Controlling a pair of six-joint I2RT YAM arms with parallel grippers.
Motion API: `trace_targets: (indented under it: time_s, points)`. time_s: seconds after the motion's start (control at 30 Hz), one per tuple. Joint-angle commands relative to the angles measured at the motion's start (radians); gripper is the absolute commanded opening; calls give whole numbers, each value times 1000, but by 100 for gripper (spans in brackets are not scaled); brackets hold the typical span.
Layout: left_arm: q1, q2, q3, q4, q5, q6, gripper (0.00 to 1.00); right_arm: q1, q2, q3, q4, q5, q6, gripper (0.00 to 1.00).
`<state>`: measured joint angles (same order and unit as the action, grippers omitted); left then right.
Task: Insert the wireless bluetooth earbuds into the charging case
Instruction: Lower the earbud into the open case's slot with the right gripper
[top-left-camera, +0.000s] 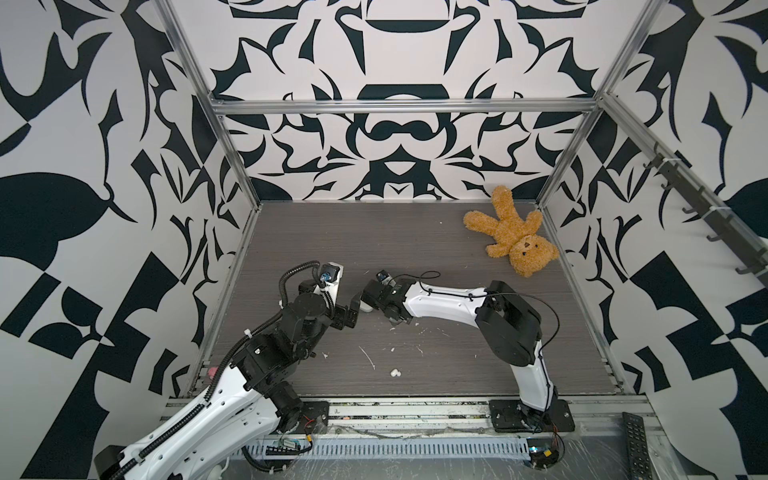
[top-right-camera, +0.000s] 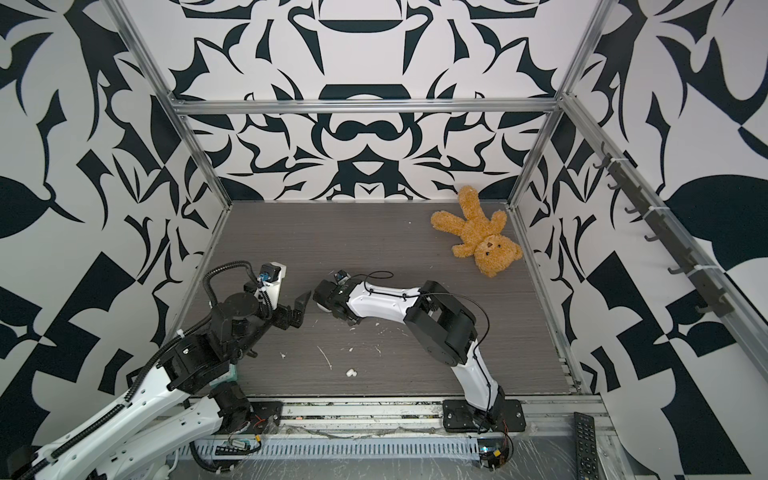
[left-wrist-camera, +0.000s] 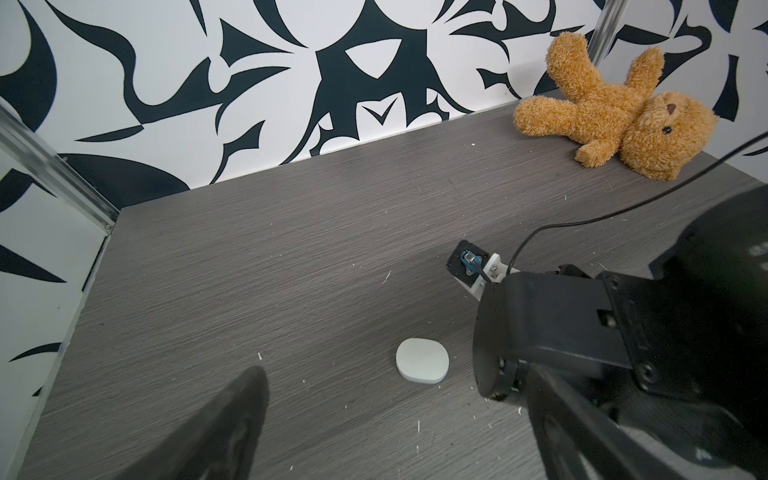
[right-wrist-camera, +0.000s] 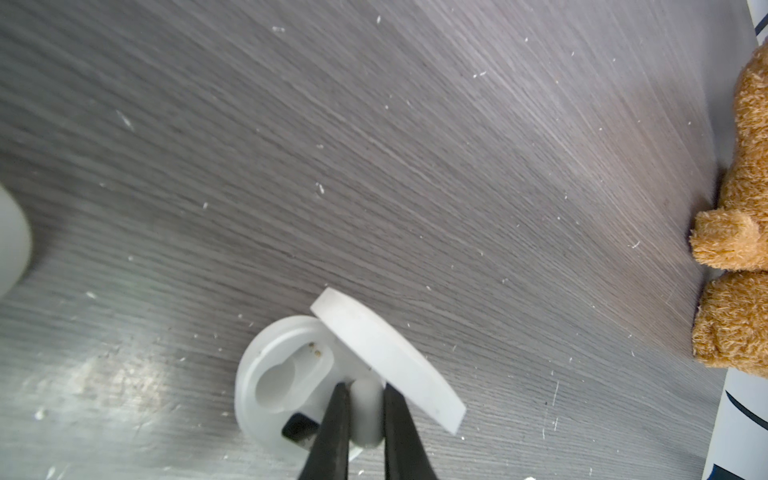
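Note:
In the right wrist view a white charging case (right-wrist-camera: 266, 374) lies open on the grey table, its lid (right-wrist-camera: 386, 361) tilted up. One moulded slot (right-wrist-camera: 276, 382) is empty. My right gripper (right-wrist-camera: 365, 387) is shut on a white earbud (right-wrist-camera: 365, 411) right over the case, beside the lid. In both top views its fingertips and this case are hidden under its body. A second white case (left-wrist-camera: 422, 359), closed, lies just ahead of my left gripper (left-wrist-camera: 395, 374), which is open and empty. Another earbud (top-left-camera: 395, 372) lies loose near the table's front.
A brown teddy bear (top-left-camera: 509, 232) lies at the back right corner. White flecks and a streak of debris (top-left-camera: 368, 357) are scattered over the middle of the table. A black remote (top-left-camera: 636, 444) sits outside the front right edge. Patterned walls enclose three sides.

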<state>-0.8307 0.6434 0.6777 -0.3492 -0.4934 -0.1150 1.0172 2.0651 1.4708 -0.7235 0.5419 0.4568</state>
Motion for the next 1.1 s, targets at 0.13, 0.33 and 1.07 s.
trace_targets:
  time_s: [0.13, 0.33, 1.07]
  points:
    - [4, -9, -16, -2, -2, -2, 99, 12, -25, 5, -34, 20, 0, 16]
    - [3, -8, -17, -3, -1, -3, 99, 15, -30, 11, -44, 25, 1, 23]
    - [3, -13, -16, -5, -1, -4, 99, 33, -78, 29, -78, 23, 0, 30]
